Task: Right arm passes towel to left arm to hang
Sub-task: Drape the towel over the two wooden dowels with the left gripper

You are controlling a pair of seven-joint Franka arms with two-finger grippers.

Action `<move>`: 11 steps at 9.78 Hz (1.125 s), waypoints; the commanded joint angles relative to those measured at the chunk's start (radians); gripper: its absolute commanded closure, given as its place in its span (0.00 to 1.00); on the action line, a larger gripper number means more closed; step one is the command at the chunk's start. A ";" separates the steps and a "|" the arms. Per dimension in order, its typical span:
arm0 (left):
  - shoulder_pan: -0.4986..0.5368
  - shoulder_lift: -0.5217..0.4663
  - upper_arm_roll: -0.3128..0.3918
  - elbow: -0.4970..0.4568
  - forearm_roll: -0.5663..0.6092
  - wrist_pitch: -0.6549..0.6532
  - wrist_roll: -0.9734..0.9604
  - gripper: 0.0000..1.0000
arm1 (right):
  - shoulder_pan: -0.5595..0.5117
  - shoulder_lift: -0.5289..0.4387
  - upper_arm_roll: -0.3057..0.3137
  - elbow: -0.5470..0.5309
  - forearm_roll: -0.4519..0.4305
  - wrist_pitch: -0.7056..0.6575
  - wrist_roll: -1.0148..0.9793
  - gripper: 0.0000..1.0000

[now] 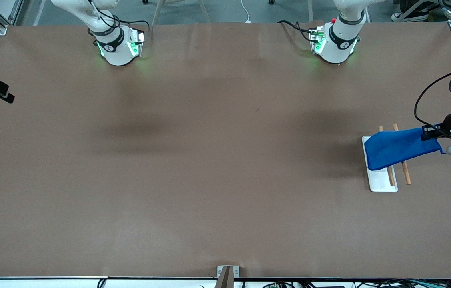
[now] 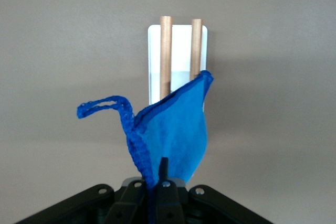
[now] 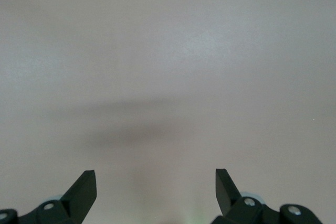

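Your left gripper (image 1: 429, 133) pinches the towel (image 1: 399, 146), draped across the rack's rods (image 2: 166, 56). Your right gripper (image 3: 156, 187) waits, jaws wide, seemingly over bare table (image 3: 168, 51).

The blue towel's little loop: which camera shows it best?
The left wrist view: the loop sticks out clearly from the towel pinched in the left gripper. The front view shows the towel draped over the rack, the loop only small. The right wrist view shows neither.
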 commanded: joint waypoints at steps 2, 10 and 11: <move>0.012 0.057 0.030 0.002 0.018 0.069 0.086 0.98 | -0.023 0.000 0.015 0.002 -0.004 0.000 -0.011 0.00; 0.029 0.118 0.090 0.006 0.019 0.172 0.219 0.97 | -0.025 0.006 0.015 0.002 -0.002 0.002 -0.011 0.00; 0.029 0.124 0.092 0.011 0.019 0.172 0.219 0.95 | -0.026 0.006 0.015 0.002 -0.002 0.002 -0.011 0.00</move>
